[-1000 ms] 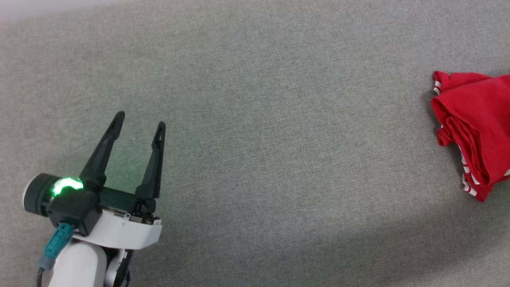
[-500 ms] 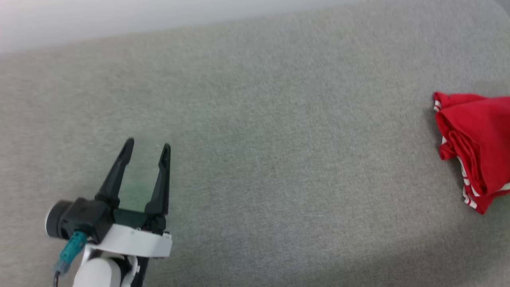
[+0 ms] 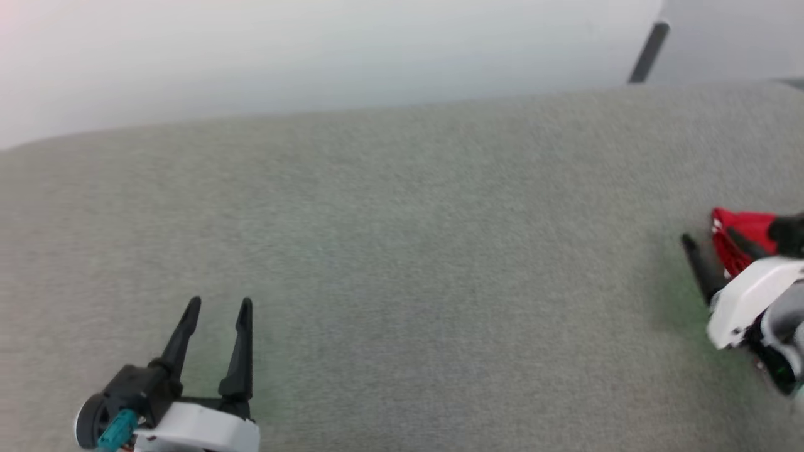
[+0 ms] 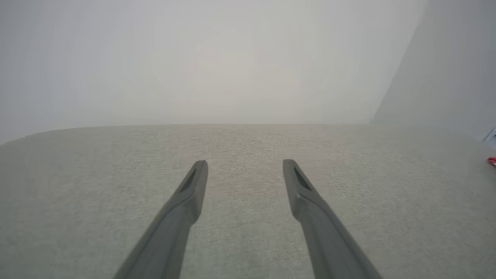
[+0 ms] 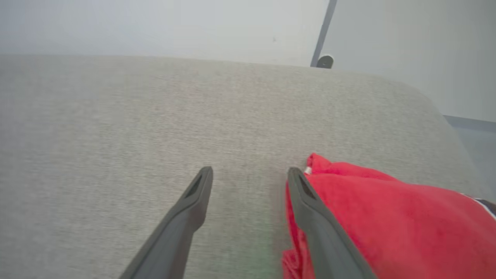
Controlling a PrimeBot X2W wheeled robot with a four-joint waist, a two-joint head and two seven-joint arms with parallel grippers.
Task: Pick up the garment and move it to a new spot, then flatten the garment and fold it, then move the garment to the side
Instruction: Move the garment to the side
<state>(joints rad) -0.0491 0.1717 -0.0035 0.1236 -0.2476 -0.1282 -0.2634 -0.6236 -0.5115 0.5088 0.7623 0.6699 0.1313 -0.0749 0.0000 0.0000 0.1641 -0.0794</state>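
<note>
Left gripper [image 3: 220, 302] [image 4: 245, 162]: fingers apart, bare grey fabric surface [image 3: 402, 251] between them, sitting at my near left. Right gripper [image 3: 708, 237] [image 5: 250, 169]: fingers apart too, bare surface in the gap. Red shirt [image 3: 744, 227] [image 5: 387, 209] lies bunched at the surface's far right, just beside the right gripper's outer finger. Can't tell whether it touches.
</note>
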